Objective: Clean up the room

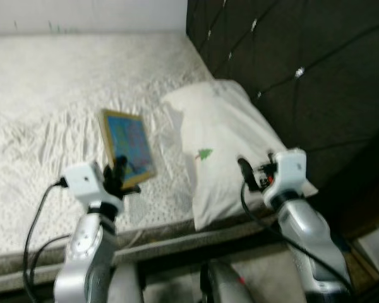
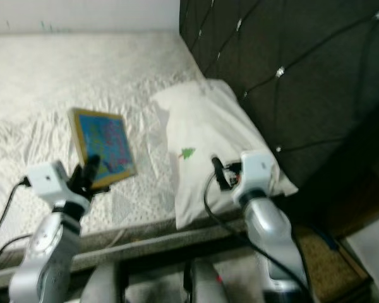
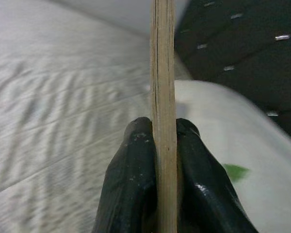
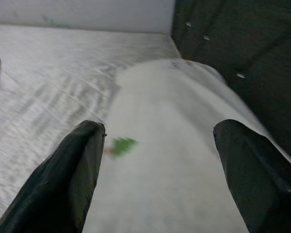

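Left end effector [image 1: 118, 173] clamped on the near edge of a framed picture [image 1: 127, 147], thin wooden frame pinched between both black fingers [image 3: 131, 184]. Picture tilted up over the bed [image 1: 63, 95], just beside the white pillow [image 1: 221, 145]. Right end effector [image 4: 157, 160] spread wide, empty, poised above the pillow near the dark tufted headboard [image 1: 303, 69].

Risk, as judged: narrow edge grip, so possible pivot or slip of the frame if swung quickly; a drop onto the floor likely to crack it. Possible snag of the wide right fingers in the pillow fabric on approach.
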Tool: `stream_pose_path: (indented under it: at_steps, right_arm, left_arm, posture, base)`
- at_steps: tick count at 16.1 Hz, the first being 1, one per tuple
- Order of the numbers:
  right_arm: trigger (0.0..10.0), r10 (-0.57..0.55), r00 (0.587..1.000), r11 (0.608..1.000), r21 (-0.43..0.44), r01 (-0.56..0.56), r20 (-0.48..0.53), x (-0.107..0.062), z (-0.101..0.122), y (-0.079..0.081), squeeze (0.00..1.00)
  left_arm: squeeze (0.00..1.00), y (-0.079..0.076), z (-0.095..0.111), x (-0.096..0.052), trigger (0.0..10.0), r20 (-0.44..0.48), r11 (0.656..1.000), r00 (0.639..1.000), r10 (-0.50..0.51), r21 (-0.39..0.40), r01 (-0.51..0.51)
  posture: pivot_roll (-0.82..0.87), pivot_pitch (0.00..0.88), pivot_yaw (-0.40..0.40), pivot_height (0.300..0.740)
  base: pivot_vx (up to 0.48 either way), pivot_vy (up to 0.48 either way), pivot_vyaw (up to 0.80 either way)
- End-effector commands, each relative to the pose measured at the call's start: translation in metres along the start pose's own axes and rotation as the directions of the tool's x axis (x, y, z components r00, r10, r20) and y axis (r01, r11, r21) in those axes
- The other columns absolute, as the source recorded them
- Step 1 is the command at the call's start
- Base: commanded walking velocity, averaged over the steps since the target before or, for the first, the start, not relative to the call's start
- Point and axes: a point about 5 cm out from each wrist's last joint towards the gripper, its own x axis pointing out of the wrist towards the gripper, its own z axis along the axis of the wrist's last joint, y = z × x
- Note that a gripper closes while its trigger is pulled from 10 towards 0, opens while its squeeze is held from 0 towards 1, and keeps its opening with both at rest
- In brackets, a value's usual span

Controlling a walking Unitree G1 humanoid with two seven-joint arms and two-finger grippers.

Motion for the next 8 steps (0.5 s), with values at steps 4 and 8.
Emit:
stream_pose_path:
  at_steps: [4,8]
  right_arm:
    - [10.0,0.014,1.0,1.0,-0.002,-0.014,-0.004,-0.002,0.001,0.003,0.0]
    - [10.0,0.013,1.0,1.0,-0.003,-0.013,-0.02,-0.005,-0.001,0.004,0.0]
  left_arm:
    - [0.0,0.011,-0.003,0.006,10.0,-0.039,0.996,0.996,0.075,-0.041,-0.077]
    - [0.0,0.009,-0.011,0.018,10.0,-0.118,0.988,0.99,0.073,-0.127,-0.088]
  posture:
    - [-0.03,0.068,-0.068,0.643]
    - [-0.04,0.08,-0.065,0.601]
  base:
    - [0.0,0.0,0.0]
    - [0.0,0.0,0.0]
